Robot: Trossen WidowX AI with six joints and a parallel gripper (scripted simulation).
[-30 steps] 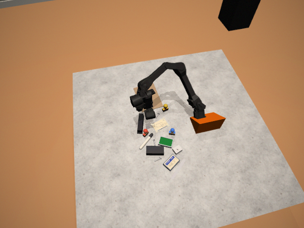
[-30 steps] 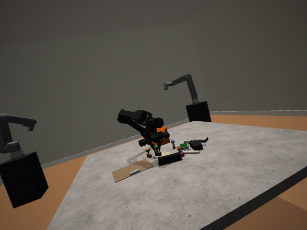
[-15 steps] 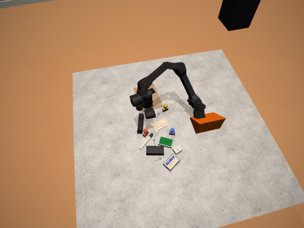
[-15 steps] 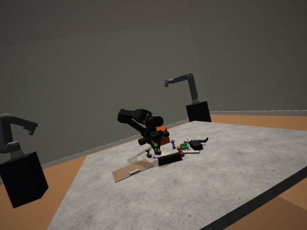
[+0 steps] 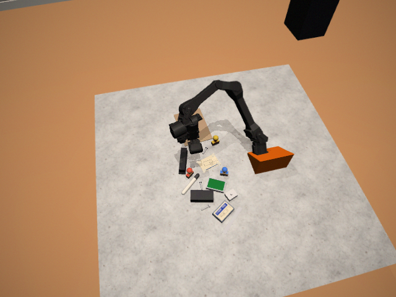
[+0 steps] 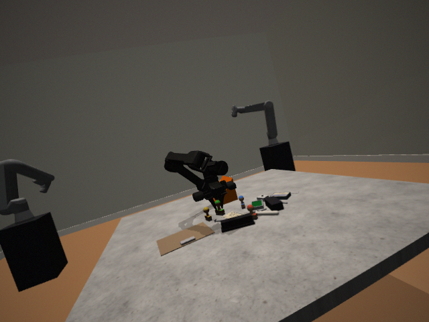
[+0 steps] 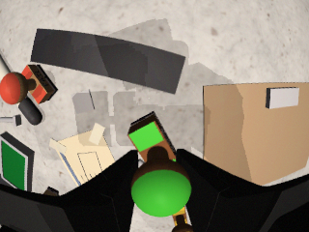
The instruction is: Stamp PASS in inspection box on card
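My gripper [image 7: 156,155] is clamped on the green-knobbed stamp [image 7: 160,191]; the jaws press in on its handle from both sides, just under the knob. In the wrist view the stamp's green base [image 7: 146,137] shows beyond the knob. From the exterior view the stamp [image 6: 217,204] looks held off the bench [image 6: 312,221], though I cannot tell whether its face touches anything.

Landmark: the cream card [image 5: 210,162].
- The stamp's base sits just beside the card's edge in the wrist view, over bare bench, not over the card [image 7: 83,157].
- Green ink pad [image 5: 215,184]: on the far side of the card from my gripper, apart from it.
- Red-knobbed stamp [image 5: 189,172]: near one corner of the card, at the end of a long black bar [image 5: 182,160].
- Blue-knobbed stamp [image 5: 224,171]: near the card's opposite corner.
- Yellow-knobbed stamp [image 5: 215,140]: on the gripper side of the card, standing on the bench.
- Brown cardboard sheet [image 7: 258,130]: beyond my gripper from the card, with a small pale block [image 7: 282,97] on it.
- White marker [image 5: 190,184]: past the red-knobbed stamp, lying flat.
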